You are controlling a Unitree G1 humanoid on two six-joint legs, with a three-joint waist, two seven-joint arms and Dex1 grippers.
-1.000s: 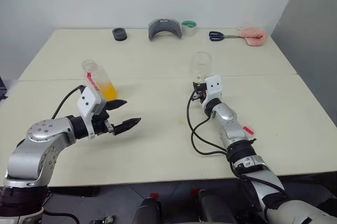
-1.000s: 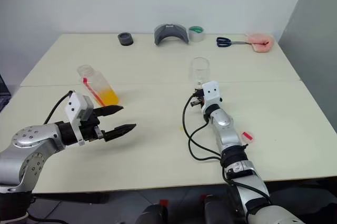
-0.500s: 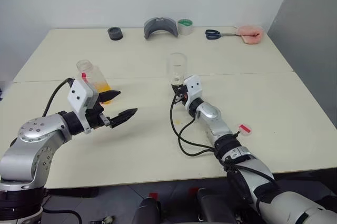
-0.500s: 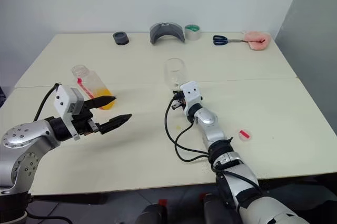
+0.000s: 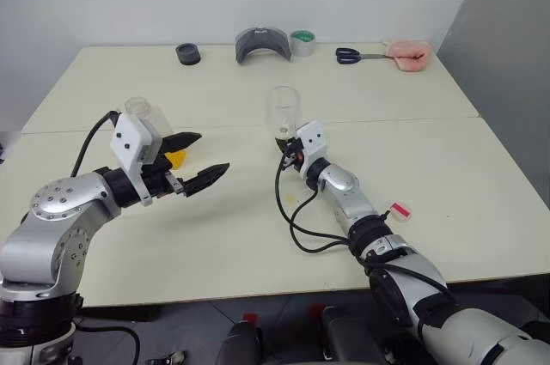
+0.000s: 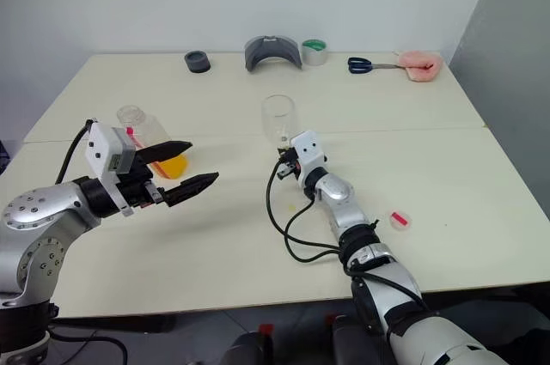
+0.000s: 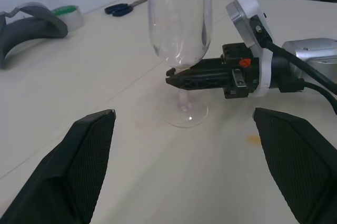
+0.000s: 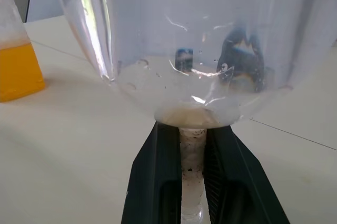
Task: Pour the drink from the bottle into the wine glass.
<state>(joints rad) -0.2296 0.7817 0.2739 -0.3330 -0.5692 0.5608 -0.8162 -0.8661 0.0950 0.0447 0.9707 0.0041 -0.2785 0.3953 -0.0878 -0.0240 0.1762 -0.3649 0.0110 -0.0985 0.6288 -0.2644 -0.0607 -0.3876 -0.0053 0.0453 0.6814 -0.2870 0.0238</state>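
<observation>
Claw (image 6: 193,167) on the left arm hangs spread above the worktop (image 6: 258,236), just in front of the bottle (image 6: 137,129) of drink (image 6: 174,166); right claw (image 8: 194,182) pinches the upright glass (image 5: 284,112) by its stem, mid-worktop.

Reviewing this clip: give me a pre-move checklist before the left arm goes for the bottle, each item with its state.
1. Right gripper shut on the wine glass stem: ok.
2. Wine glass upright, foot on the table: ok.
3. Glass bowl holds no drink yet: ok.
4. Left gripper open and holding nothing, ready to grasp: ok.
5. Bottle standing on the table with orange drink in its lower part, just behind the left gripper: ok.
6. Bottle cap off: cannot tell for sure; the top looks open, and a small red cap-like item lies by the right forearm.
</observation>
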